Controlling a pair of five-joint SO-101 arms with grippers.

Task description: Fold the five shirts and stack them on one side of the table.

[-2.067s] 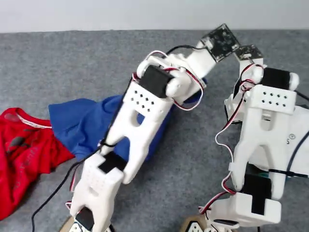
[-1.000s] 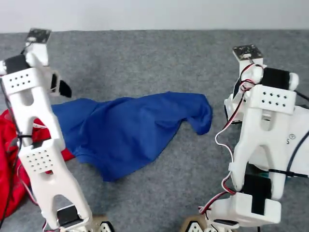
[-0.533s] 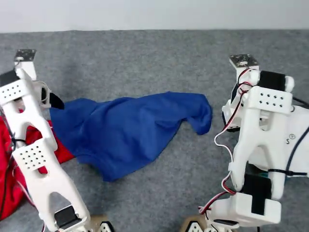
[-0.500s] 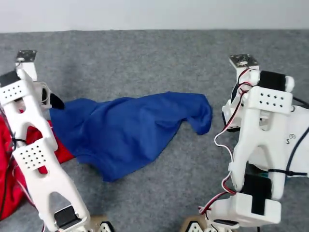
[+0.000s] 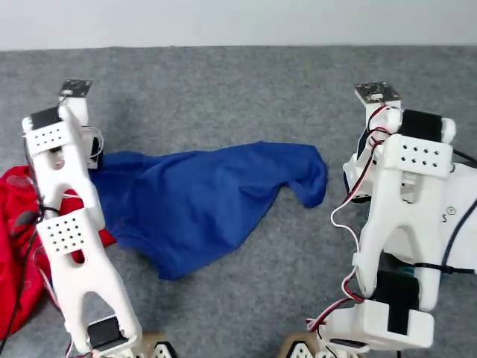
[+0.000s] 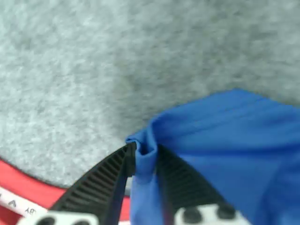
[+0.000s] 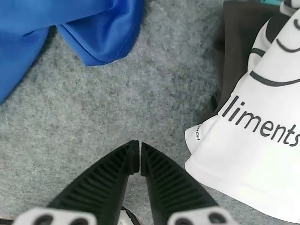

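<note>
Left gripper [image 6: 145, 150]: jaws clamped on a pinch of the blue shirt's [image 5: 201, 201] edge, at the end next to the red shirt [image 5: 13, 194]. Right gripper [image 7: 139, 150]: jaws together, nothing between them, hanging over bare grey table [image 5: 223, 89] near the blue shirt's other end. The blue shirt lies rumpled across the middle, one end curled over, no clean fold in it. The red one is bunched at the table's edge by my left arm, unfolded. Beside my right arm a white printed shirt [image 7: 262, 140] lies over a dark one [image 7: 241, 42]; likely the start of the stack, though I cannot tell how neatly they are folded. Judgement: early-to-middle; blue and red both left to do.
</note>
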